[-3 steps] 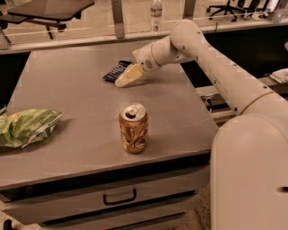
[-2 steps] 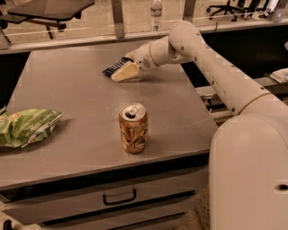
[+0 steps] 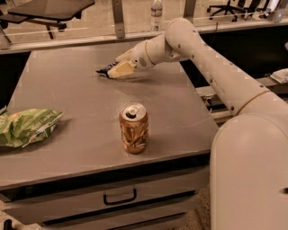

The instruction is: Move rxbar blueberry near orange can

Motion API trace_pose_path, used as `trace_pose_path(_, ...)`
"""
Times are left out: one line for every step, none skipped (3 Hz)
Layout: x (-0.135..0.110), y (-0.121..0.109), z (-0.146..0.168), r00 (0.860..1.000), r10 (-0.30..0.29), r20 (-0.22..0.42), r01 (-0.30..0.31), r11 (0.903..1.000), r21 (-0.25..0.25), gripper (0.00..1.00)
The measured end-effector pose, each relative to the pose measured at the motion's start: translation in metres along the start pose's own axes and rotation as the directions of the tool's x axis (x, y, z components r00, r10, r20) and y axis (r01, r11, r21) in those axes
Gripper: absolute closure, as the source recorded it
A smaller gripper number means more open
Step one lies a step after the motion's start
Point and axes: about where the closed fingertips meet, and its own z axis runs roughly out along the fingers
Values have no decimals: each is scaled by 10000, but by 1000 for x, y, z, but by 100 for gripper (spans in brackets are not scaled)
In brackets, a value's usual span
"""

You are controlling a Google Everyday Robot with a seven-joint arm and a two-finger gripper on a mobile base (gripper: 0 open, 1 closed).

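Arm (image 3: 202, 56) stretched across far table (image 3: 67, 103) edge; end effector (image 3: 115, 71) closing on rxbar blueberry (image 3: 103, 70), orange can (image 3: 134, 128) well apart.

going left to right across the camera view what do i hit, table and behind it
green chip bag → rxbar blueberry → orange can → water bottle at the back; the gripper is closing on the bar, beyond the can

My claw (image 3: 119, 69) is far back over the tabletop (image 3: 67, 94), touching the rxbar blueberry (image 3: 103, 70). The orange can (image 3: 134, 128) stands upright, well apart.
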Motion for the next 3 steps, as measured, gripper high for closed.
trace_pose_path(-4, 8, -4, 9986, -296, -444, 297, 9996, 12, 99)
trace_pose_path(-4, 12, -8, 9972, -410, -630, 413, 9991, 25, 100)
trace_pose_path(-4, 13, -9, 9969, -426, -656, 429, 9991, 25, 100)
